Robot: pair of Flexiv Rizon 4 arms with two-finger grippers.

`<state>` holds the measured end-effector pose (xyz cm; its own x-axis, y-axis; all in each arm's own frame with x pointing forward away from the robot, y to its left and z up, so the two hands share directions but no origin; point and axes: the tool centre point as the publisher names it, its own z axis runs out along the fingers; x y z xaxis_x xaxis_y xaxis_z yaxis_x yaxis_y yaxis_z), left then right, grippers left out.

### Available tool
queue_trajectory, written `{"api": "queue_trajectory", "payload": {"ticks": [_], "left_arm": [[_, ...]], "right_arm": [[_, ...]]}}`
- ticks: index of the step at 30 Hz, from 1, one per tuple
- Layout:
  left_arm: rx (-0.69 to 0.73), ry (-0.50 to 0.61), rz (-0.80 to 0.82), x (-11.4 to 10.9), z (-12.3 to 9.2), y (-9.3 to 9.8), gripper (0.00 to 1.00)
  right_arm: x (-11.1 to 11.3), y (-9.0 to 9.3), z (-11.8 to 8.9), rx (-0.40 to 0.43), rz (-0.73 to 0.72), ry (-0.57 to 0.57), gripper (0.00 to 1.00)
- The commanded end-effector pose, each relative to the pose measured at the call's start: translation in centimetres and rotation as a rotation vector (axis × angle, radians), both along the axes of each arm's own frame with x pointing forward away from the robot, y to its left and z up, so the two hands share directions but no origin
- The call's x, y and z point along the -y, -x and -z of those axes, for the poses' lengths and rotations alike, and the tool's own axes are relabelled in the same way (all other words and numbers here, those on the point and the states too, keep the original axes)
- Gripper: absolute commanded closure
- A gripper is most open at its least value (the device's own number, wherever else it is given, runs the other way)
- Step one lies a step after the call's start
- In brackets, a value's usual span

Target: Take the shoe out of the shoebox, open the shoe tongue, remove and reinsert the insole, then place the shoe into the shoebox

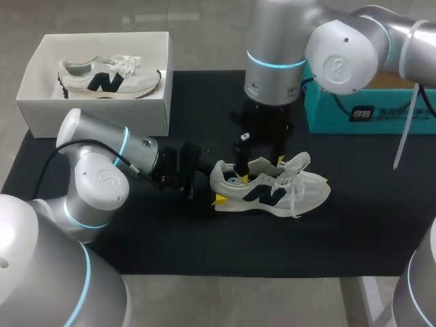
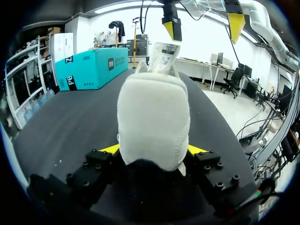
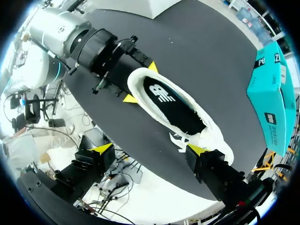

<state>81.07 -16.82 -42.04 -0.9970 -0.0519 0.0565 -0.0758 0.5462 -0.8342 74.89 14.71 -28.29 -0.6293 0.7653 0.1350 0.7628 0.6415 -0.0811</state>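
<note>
- The shoe [image 1: 272, 192] is set upright on the dark worktop [image 1: 354, 231], well apart from the white shoebox [image 1: 95, 112]
- Its heel is squeezed from both sides by the left gripper [image 2: 153, 149]
- The right gripper [image 3: 149, 149] is held wide open above the shoe
- A second shoe [image 1: 109, 78] is seen inside the shoebox

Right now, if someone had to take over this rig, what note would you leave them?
The left claw is shut on the heel of the shoe, which stands on the black mat.
The right claw is open above the shoe's opening, holding nothing.
The insole lies inside the shoe and the tongue stands raised.
The shoebox is at the far left, with a second shoe in it.
Done: shoe out, tongue open. Whether the insole has been out cannot be told.
Left: at least returning the shoe to the shoebox.
</note>
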Motion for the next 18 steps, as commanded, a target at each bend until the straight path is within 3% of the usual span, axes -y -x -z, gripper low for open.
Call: {"api": "queue_trajectory", "payload": {"ticks": [1, 18], "left_arm": [[-0.001, -0.003, 0.000, 0.06, -0.04, -0.04, 1.00], [-0.001, -0.003, 0.000, 0.06, -0.04, -0.04, 1.00]], "right_arm": [[-0.20, -0.01, 0.42, -0.103, -0.858, -0.110, 0.00], [-0.20, -0.01, 0.42, -0.103, -0.858, -0.110, 0.00]]}}
